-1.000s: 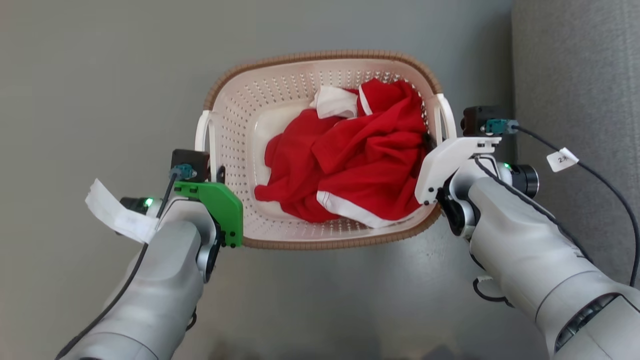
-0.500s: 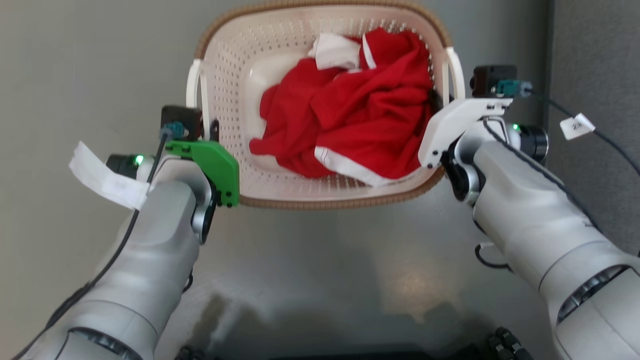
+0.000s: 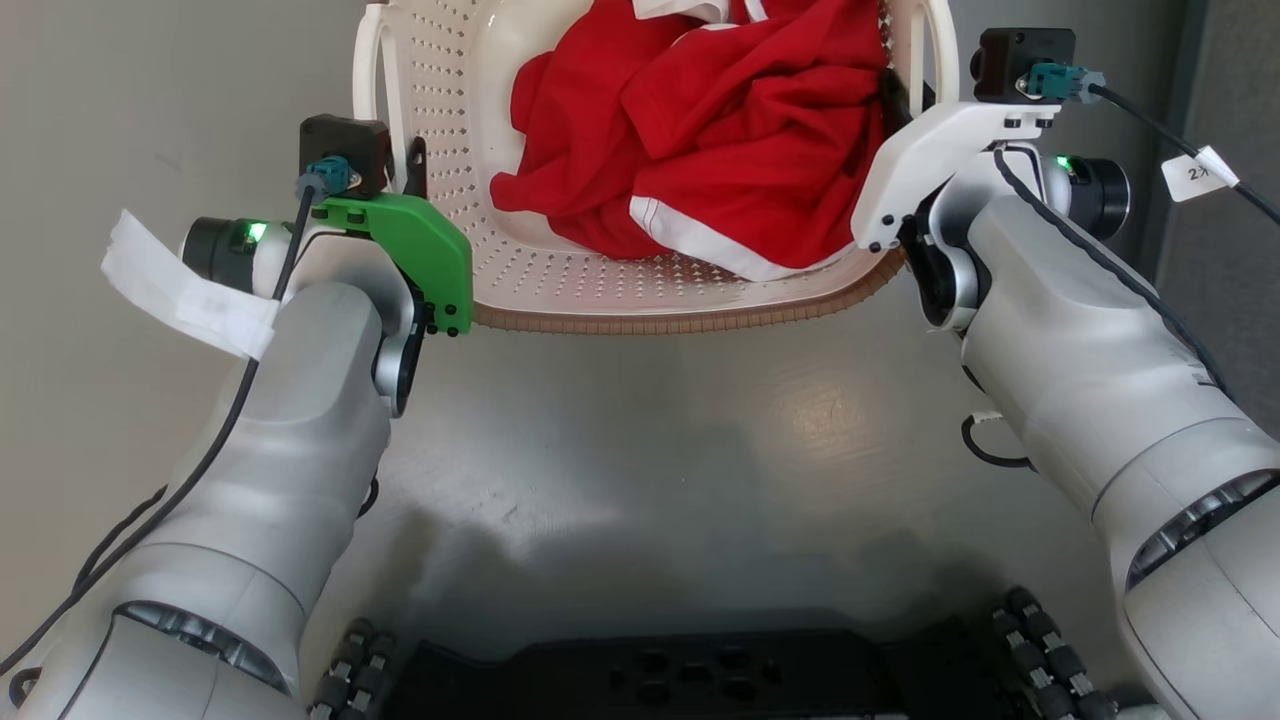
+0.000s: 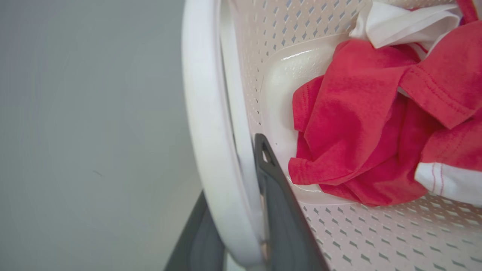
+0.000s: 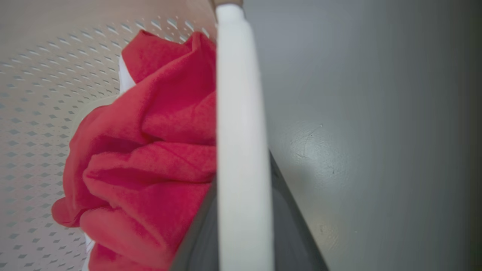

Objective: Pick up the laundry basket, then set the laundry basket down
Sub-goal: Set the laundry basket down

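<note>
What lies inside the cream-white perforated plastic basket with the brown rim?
A crumpled red garment with white trim lies in the basket. Part of the bare smooth floor shows beside it; anything under the cloth is covered.

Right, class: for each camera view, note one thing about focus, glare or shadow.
Head view: sharp, with a pale glare patch on the grey floor and a soft shadow nearer the robot. Left wrist view: the near white handle of the cream-white perforated plastic laundry basket is blurred, the red-and-white garment crisper. Right wrist view: handle blurred too, floor glare beside it.
</note>
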You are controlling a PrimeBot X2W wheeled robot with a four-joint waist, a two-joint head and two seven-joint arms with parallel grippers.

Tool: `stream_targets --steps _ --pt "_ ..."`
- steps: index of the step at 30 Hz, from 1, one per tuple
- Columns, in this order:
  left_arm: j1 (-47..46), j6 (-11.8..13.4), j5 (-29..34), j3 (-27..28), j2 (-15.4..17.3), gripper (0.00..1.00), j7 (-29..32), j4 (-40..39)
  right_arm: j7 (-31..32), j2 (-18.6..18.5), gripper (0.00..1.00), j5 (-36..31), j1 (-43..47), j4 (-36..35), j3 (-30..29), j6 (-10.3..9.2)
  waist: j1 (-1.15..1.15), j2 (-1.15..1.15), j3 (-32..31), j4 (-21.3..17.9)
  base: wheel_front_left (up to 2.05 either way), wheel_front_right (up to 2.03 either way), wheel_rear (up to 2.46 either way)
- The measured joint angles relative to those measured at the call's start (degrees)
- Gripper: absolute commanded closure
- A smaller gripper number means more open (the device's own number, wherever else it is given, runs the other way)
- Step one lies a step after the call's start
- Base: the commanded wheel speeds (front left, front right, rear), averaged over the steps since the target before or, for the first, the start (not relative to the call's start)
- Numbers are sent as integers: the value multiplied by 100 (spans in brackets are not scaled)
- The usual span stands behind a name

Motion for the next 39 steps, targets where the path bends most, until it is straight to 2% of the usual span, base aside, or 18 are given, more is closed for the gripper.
stream_targets --steps 7,18,19,20,22,24,26,27,28,29,30,39 --pt "-101 1 21 -11 1 100 -112 29 -102 -4 100 -1 -47 8 4 0 0 0 240 19 0 0 0" --pt "-147 1 21 -69 8 100 -165 76 -149 -10 100 -1 -91 -15 51 0 -1 0 274 -21 0 0 0" --pt "-147 1 21 -76 9 100 -165 82 -149 -10 89 -1 -91 -15 56 0 -1 0 270 -25 0 0 0" --pt "-148 1 21 -83 8 100 -166 91 -151 -10 75 -1 -91 -14 63 0 -1 0 266 -28 0 0 0" --pt "-148 1 21 -105 7 100 -183 123 -152 -13 65 -1 -87 -5 79 0 0 0 244 -33 0 0 0" --pt "-148 1 21 -123 11 74 -204 182 -156 -40 58 -1 -85 -1 91 0 -1 0 207 -36 0 0 0" --pt "-147 1 22 -141 10 67 -203 233 -156 -47 32 -1 -85 2 96 0 -1 0 170 -39 0 0 0" --pt "-143 1 22 -140 19 60 -202 258 -156 -52 25 -1 -85 3 100 0 -1 0 150 -41 0 0 0" --pt "-142 1 22 -140 36 52 -202 268 -157 -51 8 -1 -85 4 100 0 -1 0 130 -42 0 0 0" --pt "-142 1 22 -138 69 15 -202 277 -157 -53 0 -1 -85 7 100 0 -1 0 92 -45 0 0 0" --pt "-142 2 22 -140 74 0 -202 286 -158 -55 0 -1 -85 9 101 0 -1 0 74 -47 0 0 0" --pt "-90 18 8 -140 85 0 -204 341 -201 -54 0 0 -85 35 123 0 -1 0 -99 -56 0 0 0"
